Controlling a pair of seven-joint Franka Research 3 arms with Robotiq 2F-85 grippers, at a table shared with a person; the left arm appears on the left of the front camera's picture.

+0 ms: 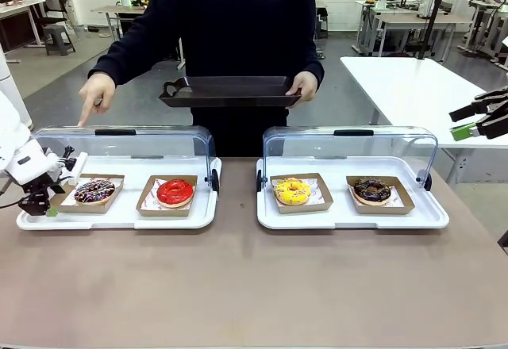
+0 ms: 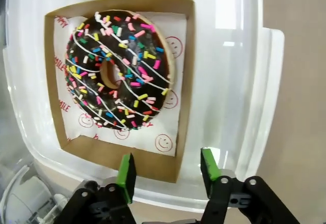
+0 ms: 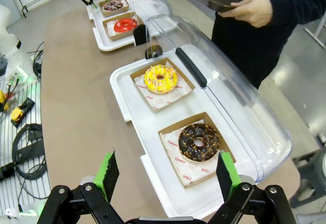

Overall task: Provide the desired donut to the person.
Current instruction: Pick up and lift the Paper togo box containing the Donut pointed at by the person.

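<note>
Desk (image 1: 238,285): brown top. The person (image 1: 230,24) stands at 12 o'clock in a dark navy sweatshirt.

Black serving tray (image 1: 230,93): held level in front of the person by the holding hand (image 1: 304,85), at the tray's 3 o'clock end.

Left case (image 1: 119,220) at the desk's 9 o'clock and right case (image 1: 349,222) at 3 o'clock. Each is a white base with a clear domed lid tipped back toward 12 o'clock.

Pointing hand (image 1: 95,95): index finger aimed down at the left case's lid, at 12 o'clock of the sprinkled donut.

Sprinkled donut (image 1: 94,190) (image 2: 119,71): ring with dark chocolate icing, thin white drizzle lines, and pink, yellow, green, blue and white sprinkles. It lies in a square brown carton (image 2: 186,71) on white paper printed with red smileys, at the 9 o'clock end of the left case.

Red donut (image 1: 175,192): glossy red icing, at 3 o'clock of the sprinkled one. In the right case sit the yellow donut (image 1: 292,191) and, at its 3 o'clock, the dark chocolate donut (image 1: 371,189).

Left claw (image 1: 44,206) (image 2: 167,170): at the left case's 9 o'clock edge. Green pads are apart with nothing gripped; the carton's near wall lies between them in the wrist view.

Right claw (image 1: 460,123) (image 3: 167,175): raised at the desk's 3 o'clock, pads wide apart, empty.
</note>
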